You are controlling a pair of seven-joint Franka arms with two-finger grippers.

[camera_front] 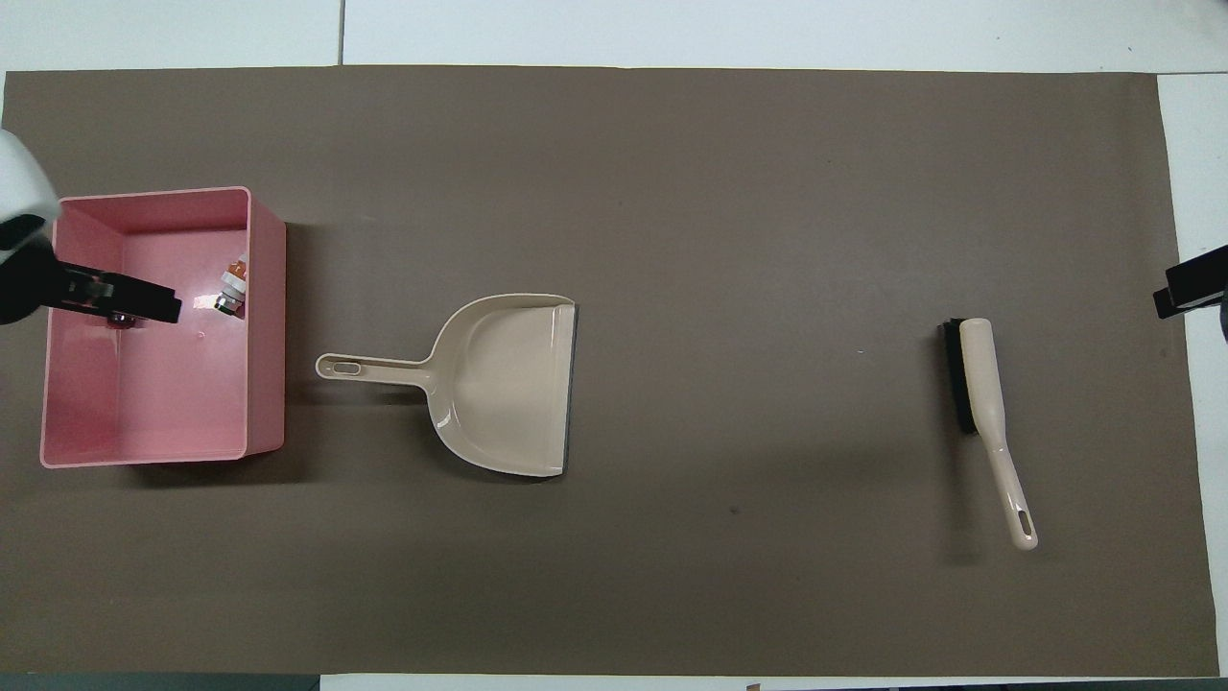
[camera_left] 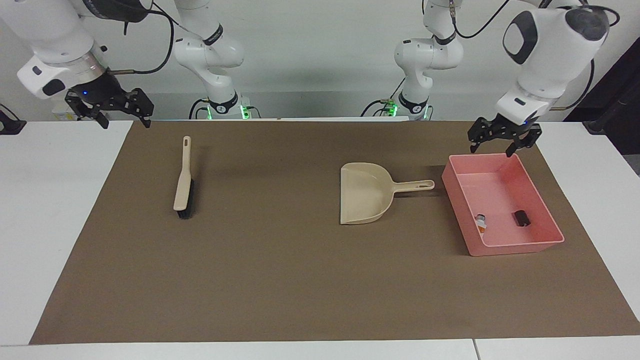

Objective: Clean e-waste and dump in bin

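A brown mat (camera_left: pixel 280 280) covers the white table (camera_left: pixel 50 210) before a pale wall (camera_left: pixel 320 60). Both bits of e-waste (camera_left: pixel 500 220) lie in the pink bin (camera_left: pixel 522 247). The left gripper (camera_left: pixel 503 141) above its rim and the right gripper (camera_left: pixel 122 117) each hang spread and empty.

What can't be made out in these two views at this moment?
- Small black cylinder-like piece in the shallow pink plastic tray: overhead view, the left claw covers it.
- Right claw: overhead view, cut off by the frame edge; only a black tip shows.
- White-grey bit with an orange patch: too small in both views to identify.
- Beige dustpan's underside: hidden in both views.
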